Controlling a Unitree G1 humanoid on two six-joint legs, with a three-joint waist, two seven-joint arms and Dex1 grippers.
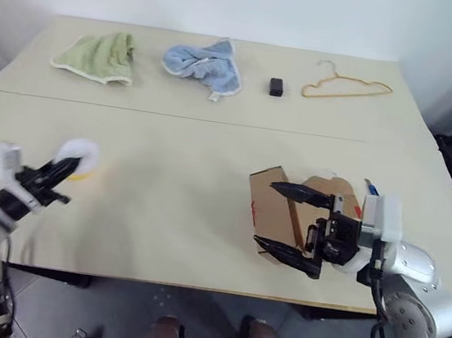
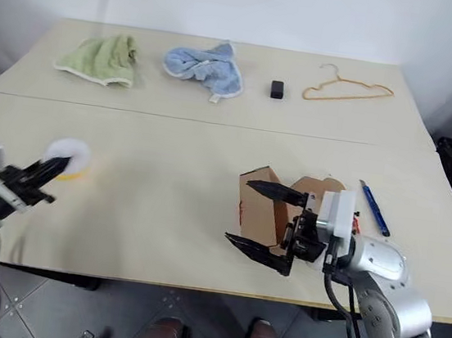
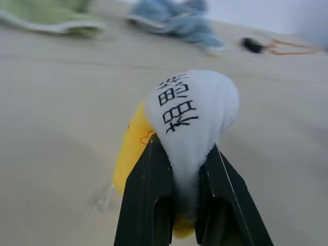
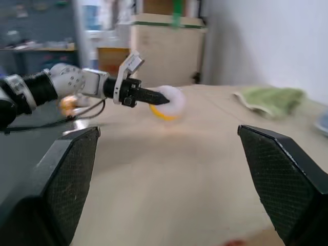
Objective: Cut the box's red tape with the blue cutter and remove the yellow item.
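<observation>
The yellow item, a whitish disc with a yellow edge and black print, hangs just above the table at the left. My left gripper is shut on it, the black fingers pinching its white side. The brown box lies at the right near the front edge, its top flaps lifted, with a sliver of red tape on its left edge. My right gripper stands open in front of the box, pointing left, with nothing between its fingers. The blue cutter lies on the table just right of the box.
Along the back of the table lie a green towel, a blue cloth, a small black block and a tan wire hanger. The table's front edge runs close under both hands.
</observation>
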